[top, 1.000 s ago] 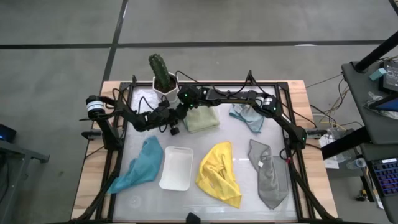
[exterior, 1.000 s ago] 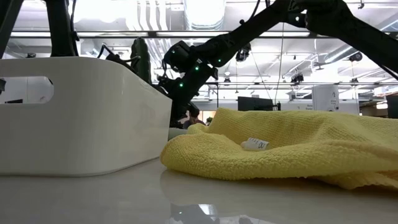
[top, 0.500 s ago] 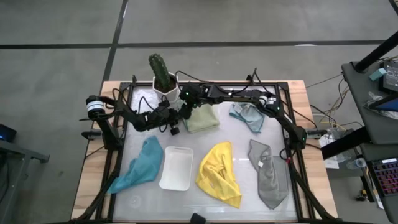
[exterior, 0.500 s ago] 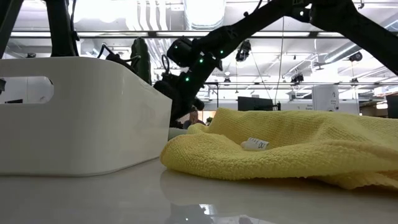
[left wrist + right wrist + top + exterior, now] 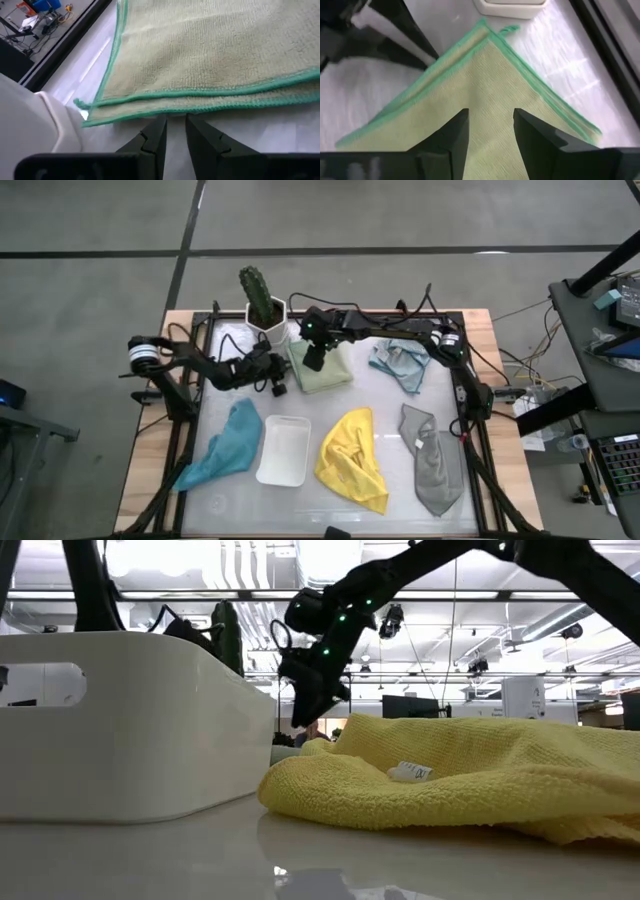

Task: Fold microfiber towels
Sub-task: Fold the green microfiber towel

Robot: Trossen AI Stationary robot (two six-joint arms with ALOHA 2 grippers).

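Observation:
The pale green towel [image 5: 335,372] lies folded flat at the table's far middle, its green-stitched edges stacked [image 5: 210,55]. My left gripper [image 5: 175,120] sits low at the towel's left edge [image 5: 284,381], fingers a narrow gap apart with nothing between them, fingertips just short of the fold. My right gripper [image 5: 490,117] hangs open above the towel [image 5: 315,362], pointing steeply down, clear of it in the low view [image 5: 315,705]. Teal [image 5: 228,445], yellow [image 5: 352,458], grey [image 5: 432,460] and light blue [image 5: 398,365] towels lie crumpled on the table.
A white tray [image 5: 284,450] stands near the front between the teal and yellow towels. A cactus in a white pot [image 5: 262,305] stands at the far edge, close behind both grippers. A dark frame rail runs round the table [image 5: 470,330].
My right gripper has risen from the towel's far left corner and moved toward the table's right and near side, now over the towel, tipping more steeply down. The pale green towel stays flat where it was.

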